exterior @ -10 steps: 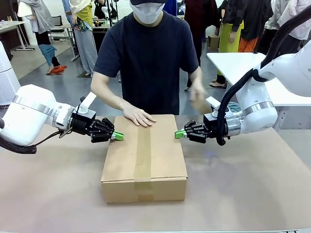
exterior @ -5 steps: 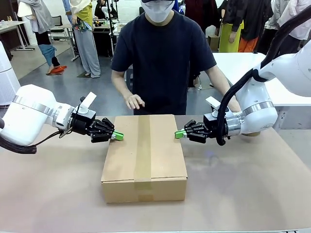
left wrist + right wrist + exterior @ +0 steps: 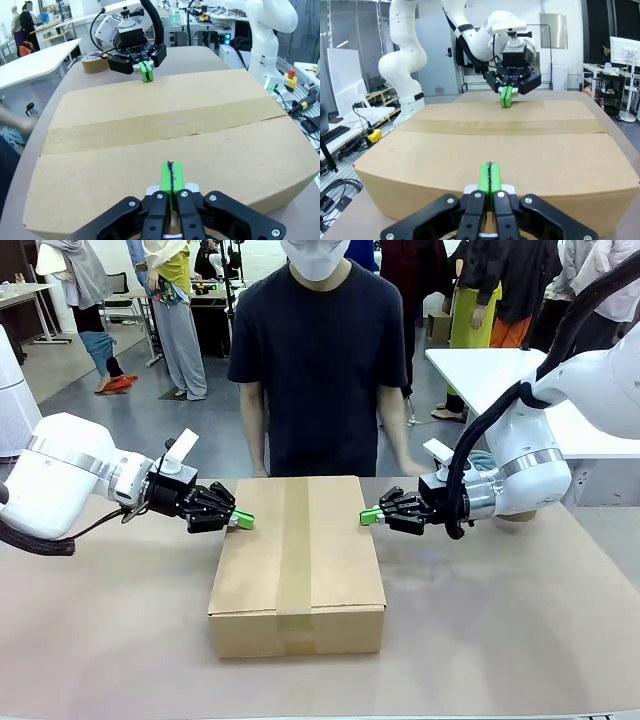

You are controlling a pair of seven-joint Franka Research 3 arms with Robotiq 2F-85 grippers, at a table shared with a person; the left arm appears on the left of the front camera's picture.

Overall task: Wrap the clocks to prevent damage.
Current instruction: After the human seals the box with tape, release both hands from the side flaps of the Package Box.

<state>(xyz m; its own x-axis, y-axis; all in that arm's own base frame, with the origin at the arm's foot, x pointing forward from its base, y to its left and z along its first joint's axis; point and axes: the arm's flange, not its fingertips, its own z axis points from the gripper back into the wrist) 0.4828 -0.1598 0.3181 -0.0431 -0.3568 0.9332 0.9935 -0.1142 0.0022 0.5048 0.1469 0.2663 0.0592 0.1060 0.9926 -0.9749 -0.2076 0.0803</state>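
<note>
A closed cardboard box, sealed along its top with brown tape, sits mid-table. The clocks are hidden. My left gripper is shut, its green pads pressed together at the box's upper left edge; the left wrist view has it just over the box top. My right gripper is shut too, at the upper right edge, and it appears low in the right wrist view against the box. Neither holds anything. Each wrist view shows the other gripper across the box.
A person in a dark shirt stands at the far side with one hand near the box's far right corner. A roll of brown tape lies on the table behind my right arm. A white table stands at the back right.
The person has lifted one hand off the box top and straightened up. Both arms and the box have stayed still.
</note>
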